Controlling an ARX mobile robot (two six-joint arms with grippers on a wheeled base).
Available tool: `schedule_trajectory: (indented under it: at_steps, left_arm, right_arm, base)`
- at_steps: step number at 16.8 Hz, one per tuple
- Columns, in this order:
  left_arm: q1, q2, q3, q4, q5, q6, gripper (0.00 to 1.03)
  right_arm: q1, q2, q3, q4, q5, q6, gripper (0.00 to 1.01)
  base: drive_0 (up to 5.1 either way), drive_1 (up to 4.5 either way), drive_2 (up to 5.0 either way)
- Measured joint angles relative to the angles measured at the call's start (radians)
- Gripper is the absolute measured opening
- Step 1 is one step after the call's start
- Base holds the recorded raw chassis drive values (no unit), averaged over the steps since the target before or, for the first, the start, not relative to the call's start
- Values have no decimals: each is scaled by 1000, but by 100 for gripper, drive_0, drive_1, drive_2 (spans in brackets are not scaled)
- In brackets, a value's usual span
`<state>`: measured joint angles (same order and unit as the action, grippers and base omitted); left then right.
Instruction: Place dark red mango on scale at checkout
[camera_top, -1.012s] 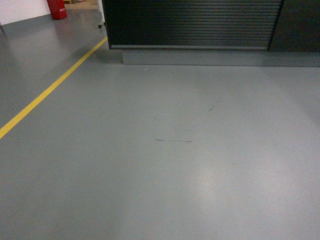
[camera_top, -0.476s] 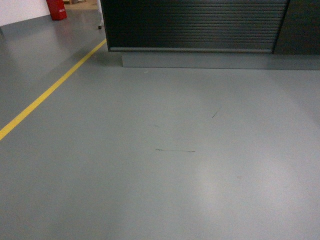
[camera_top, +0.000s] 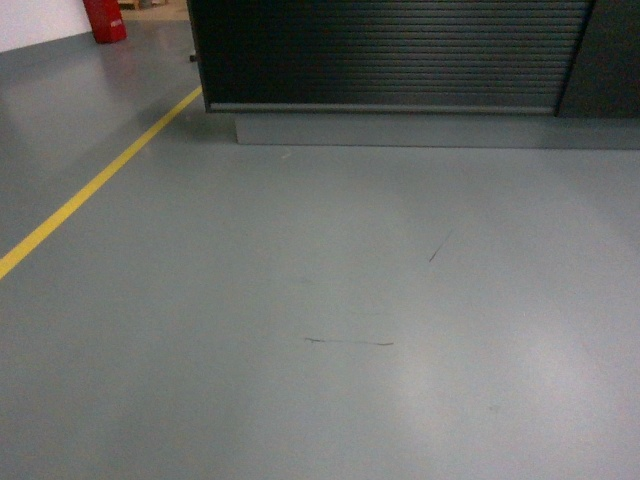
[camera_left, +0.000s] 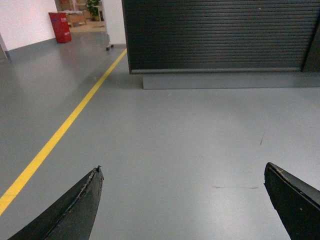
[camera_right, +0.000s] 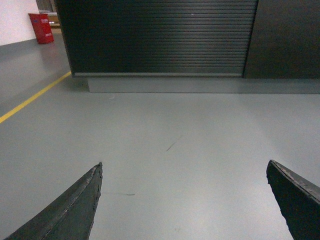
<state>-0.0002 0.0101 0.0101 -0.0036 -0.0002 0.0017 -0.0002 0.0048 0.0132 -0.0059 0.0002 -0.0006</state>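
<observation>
Both my left end effector (camera_left: 182, 200) and my right end effector (camera_right: 184, 200) are spread wide with nothing between the fingers, held over the grey floor (camera_top: 320, 300). The checkout (camera_top: 390, 55) stands at the far side, ribbed front facing me. A yellow line (camera_top: 90, 190) runs along the left. No mango or scale shows.

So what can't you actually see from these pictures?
- The checkout top, in all views: cut off by the upper edge, so no scale or mango shows.
- Left gripper, right gripper: only the fingertips show; lower edge crops the rest.
- Red bin: label too small to read.
</observation>
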Motion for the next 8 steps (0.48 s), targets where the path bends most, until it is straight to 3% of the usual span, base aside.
schedule_trajectory:
  at_steps: [8]
  left_arm:
    - [0, 0, 0, 1, 0, 0, 98]
  right_arm:
    - [0, 0, 0, 3, 0, 0, 98]
  base:
    - [6, 362, -349]
